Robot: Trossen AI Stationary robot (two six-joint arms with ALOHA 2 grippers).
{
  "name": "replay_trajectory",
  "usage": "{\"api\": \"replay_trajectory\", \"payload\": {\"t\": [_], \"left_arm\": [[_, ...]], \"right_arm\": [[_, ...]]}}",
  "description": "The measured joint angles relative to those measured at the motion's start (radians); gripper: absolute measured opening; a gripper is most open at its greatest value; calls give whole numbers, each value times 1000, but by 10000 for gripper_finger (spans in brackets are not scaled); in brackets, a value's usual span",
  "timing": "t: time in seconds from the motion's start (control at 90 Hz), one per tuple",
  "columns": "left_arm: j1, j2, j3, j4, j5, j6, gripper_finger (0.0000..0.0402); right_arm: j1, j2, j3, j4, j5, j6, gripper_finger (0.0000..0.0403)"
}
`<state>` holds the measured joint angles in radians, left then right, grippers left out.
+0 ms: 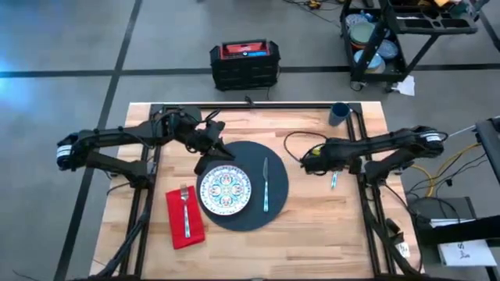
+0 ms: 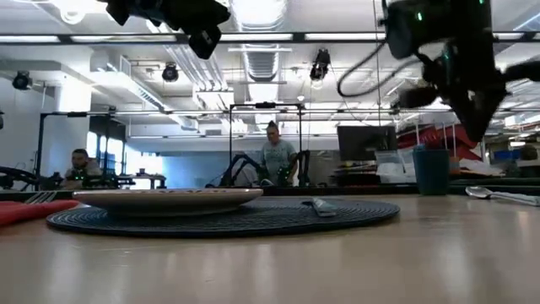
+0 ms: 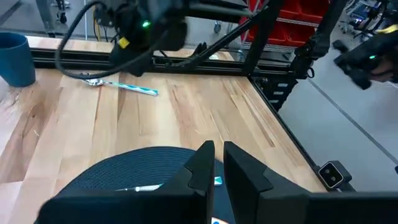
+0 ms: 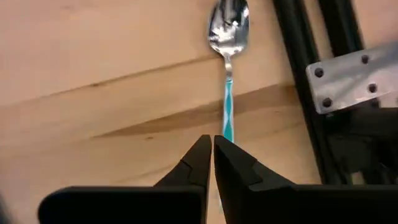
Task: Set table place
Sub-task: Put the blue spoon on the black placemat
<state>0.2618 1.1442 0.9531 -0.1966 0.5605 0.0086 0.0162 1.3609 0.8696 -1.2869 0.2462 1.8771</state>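
We see the woven round mat [image 2: 228, 216] holding the patterned plate [image 1: 225, 190] and knife [image 1: 266, 184]; both grippers, left gripper [image 3: 216, 163] and right gripper [image 4: 210, 155], are closed, empty.

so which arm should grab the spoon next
Right. The right gripper hovers near the spoon on the bare table. The left gripper hangs across the mat, by the plate.

Round dark grey mat [image 3: 134, 165]: near part hidden behind left gripper's dark fingers [image 3: 239, 171] in left wrist view. Silver spoon w/ turquoise handle [image 4: 227, 68]: handle end hidden behind right gripper's fingers [image 4: 233, 168] in right wrist view. Silver knife [image 2: 319, 205]: visible in low view, flat on the mat right of the plate.
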Motion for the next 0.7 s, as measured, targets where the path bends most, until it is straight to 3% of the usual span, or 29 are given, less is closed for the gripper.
{"api": "replay_trajectory", "payload": {"t": [0.178, 0.467, 0.7], "left_arm": [[0, 0, 0, -14, 0, -28, 20], [0, 0, 0, -48, 0, -29, 20], [0, 0, 0, -58, 0, -29, 20]], "right_arm": [[-5, -41, -105, 42, -18, 22, 57], [-4, -21, -224, 245, -12, 21, 171], [-5, 12, -319, 368, -36, 91, 188]]}}
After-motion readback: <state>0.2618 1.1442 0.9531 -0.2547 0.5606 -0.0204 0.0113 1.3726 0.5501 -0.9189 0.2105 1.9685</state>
